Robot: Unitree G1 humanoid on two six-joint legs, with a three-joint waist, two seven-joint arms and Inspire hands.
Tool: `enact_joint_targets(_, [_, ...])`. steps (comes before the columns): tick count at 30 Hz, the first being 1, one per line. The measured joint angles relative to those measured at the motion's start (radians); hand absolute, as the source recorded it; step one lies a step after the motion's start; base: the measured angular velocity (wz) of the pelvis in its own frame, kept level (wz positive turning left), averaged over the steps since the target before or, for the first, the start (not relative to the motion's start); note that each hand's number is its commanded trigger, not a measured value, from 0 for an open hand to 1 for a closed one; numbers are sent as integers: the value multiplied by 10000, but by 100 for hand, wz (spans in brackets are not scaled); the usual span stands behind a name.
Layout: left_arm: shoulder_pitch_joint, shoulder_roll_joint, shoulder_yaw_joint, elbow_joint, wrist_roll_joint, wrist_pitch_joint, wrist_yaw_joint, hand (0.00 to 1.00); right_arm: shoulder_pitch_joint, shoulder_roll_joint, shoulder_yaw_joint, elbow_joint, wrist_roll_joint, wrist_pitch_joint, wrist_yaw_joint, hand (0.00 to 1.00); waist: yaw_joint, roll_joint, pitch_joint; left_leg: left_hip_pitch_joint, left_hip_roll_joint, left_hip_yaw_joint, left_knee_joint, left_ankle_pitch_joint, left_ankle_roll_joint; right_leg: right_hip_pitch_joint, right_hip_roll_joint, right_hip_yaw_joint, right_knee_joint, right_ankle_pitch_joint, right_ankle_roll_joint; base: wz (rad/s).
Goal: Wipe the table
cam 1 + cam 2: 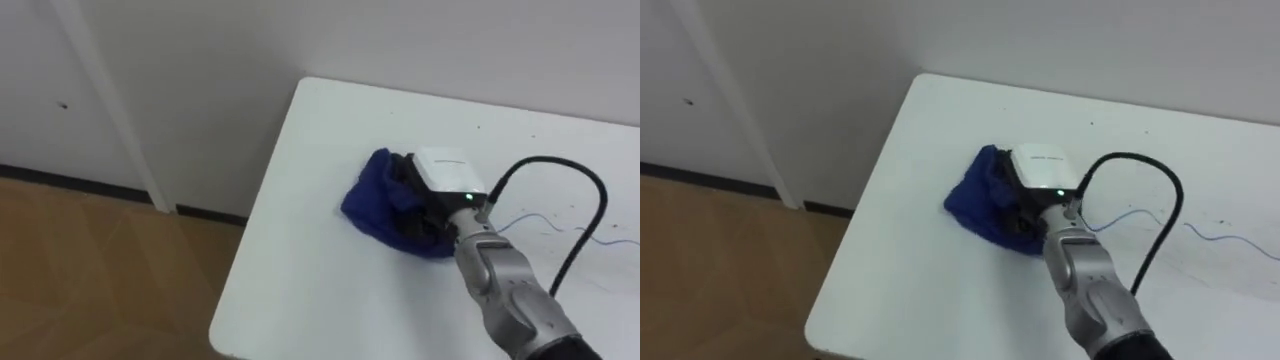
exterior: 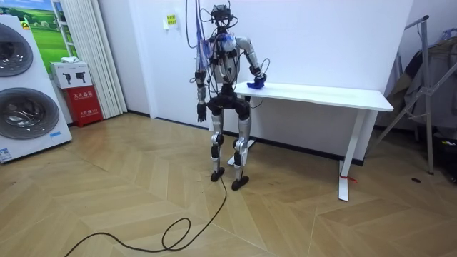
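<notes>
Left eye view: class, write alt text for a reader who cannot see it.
The right robot hand rests on a blue cloth near the corner of a white table, its arm entering from the lower right. Thin blue scribbles mark the tabletop at right; wooden floor lies left of the table.

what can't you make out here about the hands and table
- Right hand: its hold on the blue cloth, eye views, hidden by its own back.
- Left hand: room view, too small.
- Table: right end cut off by eye views' edge; surface beneath cloth hidden.
</notes>
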State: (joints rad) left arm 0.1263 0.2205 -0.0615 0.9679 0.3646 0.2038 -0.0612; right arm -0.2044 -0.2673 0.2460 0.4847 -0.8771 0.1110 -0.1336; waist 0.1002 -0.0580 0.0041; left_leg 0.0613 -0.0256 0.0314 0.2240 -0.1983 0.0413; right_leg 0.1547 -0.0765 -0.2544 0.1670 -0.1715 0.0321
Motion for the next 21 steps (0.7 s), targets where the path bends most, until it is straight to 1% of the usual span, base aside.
enact_joint_targets(1, [16,28,215,-8,20,-10,1,0,154,-29,-596,501,403,-207,-288,100,-169,-27,-2,12,-57,-114,11,14,34,73,-46,-63,1,1,2,50])
enact_joint_targets(2, [19,75,271,-7,17,-11,1,0,256,-67,-896,659,605,-323,-430,100,-217,-36,-3,12,-68,-114,12,19,49,85,-66,-73,8,6,11,28])
enact_joint_targets(3, [76,201,553,-6,15,-33,2,0,506,-124,-1511,958,1113,-588,-779,100,-285,-90,-23,29,-72,-100,-24,31,81,97,-104,-93,5,14,24,10])
enact_joint_targets(4, [169,334,1000,-4,5,-36,38,0,825,-137,-2103,1141,1474,-750,-1112,100,-377,-134,-39,31,-74,-85,-25,15,110,108,-118,-97,-6,21,36,5])
enact_joint_targets(5, [240,393,1226,4,6,-34,77,0,976,-168,-2388,1254,1604,-856,-1277,100,-445,-152,-54,33,-80,-85,-20,2,131,113,-122,-78,-4,30,50,0])
enact_joint_targets(6, [378,459,1698,32,14,-21,123,0,1258,-316,-2948,1497,1803,-1020,-1512,100,-553,-158,-65,56,-84,-84,-15,-23,171,174,-127,-29,-9,66,111,0])
enact_joint_targets(7, [541,486,2078,50,16,8,135,0,1478,-570,-3391,1904,1914,-1134,-1748,100,-678,-125,-115,108,-90,-84,-10,-51,215,215,-131,33,-5,98,154,0])
enact_joint_targets(8, [615,501,2206,72,15,14,138,0,1548,-701,-3598,2171,2047,-1192,-1864,100,-721,-118,-161,160,-94,-83,-10,-60,229,225,-136,46,3,116,177,0])
enact_joint_targets(9, [690,561,2358,146,15,16,139,0,1634,-947,-4070,2696,2191,-1242,-1997,100,-787,-114,-198,233,-94,-34,-11,-81,262,258,-150,55,16,127,181,-8])
enact_joint_targets(10, [718,633,2396,197,11,15,138,0,1704,-1171,-4447,3146,2217,-1312,-2130,100,-851,-112,-203,285,-95,1,-6,-92,279,288,-156,72,14,155,200,-8])
enact_joint_targets(11, [723,646,2483,232,6,10,134,0,1713,-1275,-4639,3366,2239,-1358,-2152,100,-920,-111,-204,317,-96,4,-8,-94,283,325,-156,72,7,175,217,-5])
enact_joint_targets(12, [722,655,2662,292,3,10,126,0,1745,-1412,-5030,3789,2413,-1369,-2153,100,-1004,-107,-226,400,-97,8,-17,-107,304,404,-157,108,19,186,220,-4])
enact_joint_targets(13, [699,664,2783,292,4,-4,120,0,1799,-1570,-5295,4153,2660,-1370,-2164,100,-1029,-100,-282,429,-97,10,-17,-113,310,439,-158,92,21,189,220,-4])
enact_joint_targets(14, [666,670,2836,292,3,-11,114,0,1807,-1675,-5392,4317,2761,-1370,-2162,100,-1054,-100,-281,430,-101,-18,-17,-115,313,467,-160,84,17,189,220,0])
enact_joint_targets(16, [578,704,2927,319,-120,-35,102,0,1800,-2015,-5626,4860,3032,-1351,-2148,100,-1204,-86,-288,511,-110,-47,-32,-126,318,555,-160,131,18,188,221,0])
enact_joint_targets(19, [556,666,2890,321,-403,-30,99,0,1653,-2080,-5830,4900,3338,-1107,-2150,100,-1232,-20,-293,536,-100,18,-90,-130,309,524,-141,288,2,186,223,-16])
enact_joint_targets(20, [533,653,2874,322,-536,-25,93,0,1646,-2077,-5813,4840,3395,-1028,-2136,100,-1220,2,-295,540,-86,62,-72,-132,305,520,-129,337,-1,186,223,-21])
enact_joint_targets(21, [469,650,2733,323,-600,-23,74,0,1565,-2052,-5627,4746,3382,-869,-2125,100,-1127,42,-276,535,-51,144,-7,-152,272,507,-106,334,4,186,223,-26])
